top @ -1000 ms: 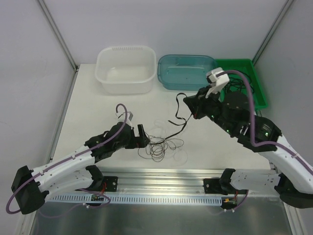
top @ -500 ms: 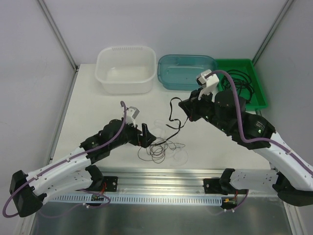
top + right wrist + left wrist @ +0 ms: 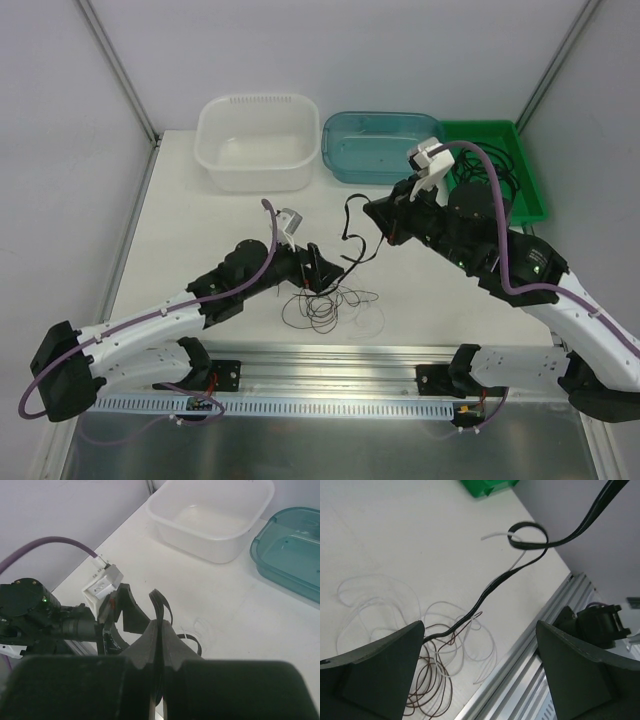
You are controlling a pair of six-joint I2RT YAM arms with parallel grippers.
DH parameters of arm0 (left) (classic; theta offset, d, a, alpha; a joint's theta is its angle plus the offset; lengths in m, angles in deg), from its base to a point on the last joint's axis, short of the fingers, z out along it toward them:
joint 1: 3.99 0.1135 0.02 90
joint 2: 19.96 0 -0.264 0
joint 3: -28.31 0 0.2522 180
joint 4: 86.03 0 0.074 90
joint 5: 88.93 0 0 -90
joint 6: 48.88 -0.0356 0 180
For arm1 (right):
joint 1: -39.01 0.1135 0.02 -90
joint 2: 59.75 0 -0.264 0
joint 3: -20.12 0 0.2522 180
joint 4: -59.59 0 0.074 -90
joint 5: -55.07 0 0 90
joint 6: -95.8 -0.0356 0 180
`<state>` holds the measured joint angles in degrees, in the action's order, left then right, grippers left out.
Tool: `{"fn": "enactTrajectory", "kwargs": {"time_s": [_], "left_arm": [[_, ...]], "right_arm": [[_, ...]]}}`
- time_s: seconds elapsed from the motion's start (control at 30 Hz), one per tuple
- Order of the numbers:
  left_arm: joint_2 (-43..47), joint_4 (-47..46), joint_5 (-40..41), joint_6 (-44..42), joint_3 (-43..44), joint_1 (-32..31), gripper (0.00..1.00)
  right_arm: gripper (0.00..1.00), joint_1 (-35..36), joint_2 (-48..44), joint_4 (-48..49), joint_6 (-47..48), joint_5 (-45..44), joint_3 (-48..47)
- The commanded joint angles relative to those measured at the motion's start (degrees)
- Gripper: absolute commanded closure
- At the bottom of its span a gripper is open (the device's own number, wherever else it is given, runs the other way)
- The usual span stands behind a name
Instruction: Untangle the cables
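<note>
**Grip low, pull slow**

The cables [image 3: 325, 302] lie tangled on the table [image 3: 200, 230], toward its near edge. The black cable [image 3: 485, 597] rises from them, pinched tight in the right gripper [image 3: 383, 222]. The left gripper [image 3: 320, 270], spread wide, straddles it. It would do best to close low, by the tangle.

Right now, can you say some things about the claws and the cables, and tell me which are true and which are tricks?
1. The right claw is shut on the black cable. True.
2. The left claw is squeezed shut. False: it is wide open.
3. The white tub is full of cables. False: it is empty.
4. A thin brown wire lies in loops on the table. True.
</note>
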<state>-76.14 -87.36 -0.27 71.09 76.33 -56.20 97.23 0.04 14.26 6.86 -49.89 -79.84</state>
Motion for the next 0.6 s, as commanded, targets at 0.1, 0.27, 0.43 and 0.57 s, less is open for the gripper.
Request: {"fn": "enactTrajectory", "kwargs": {"time_s": [0.1,0.27,0.43,0.57], "left_arm": [[-0.50,-11.45,1.34,4.04,2.39,-1.58,0.06],[-6.03,-15.48,3.45,4.30,0.99,-3.78,0.07],[-10.26,-17.25,6.08,4.48,0.90,-7.46,0.10],[-10.00,-18.83,10.74,2.37,-1.82,-10.37,0.10]], "right_arm": [[0.99,-0.12,-1.17,5.82,-0.88,0.02,1.47],[0.99,-0.12,-0.29,6.43,-0.97,-0.33,0.94],[0.99,-0.03,-0.29,7.05,-2.29,-1.12,1.47],[0.99,-0.12,-0.20,6.96,-2.03,-1.56,1.47]]}}
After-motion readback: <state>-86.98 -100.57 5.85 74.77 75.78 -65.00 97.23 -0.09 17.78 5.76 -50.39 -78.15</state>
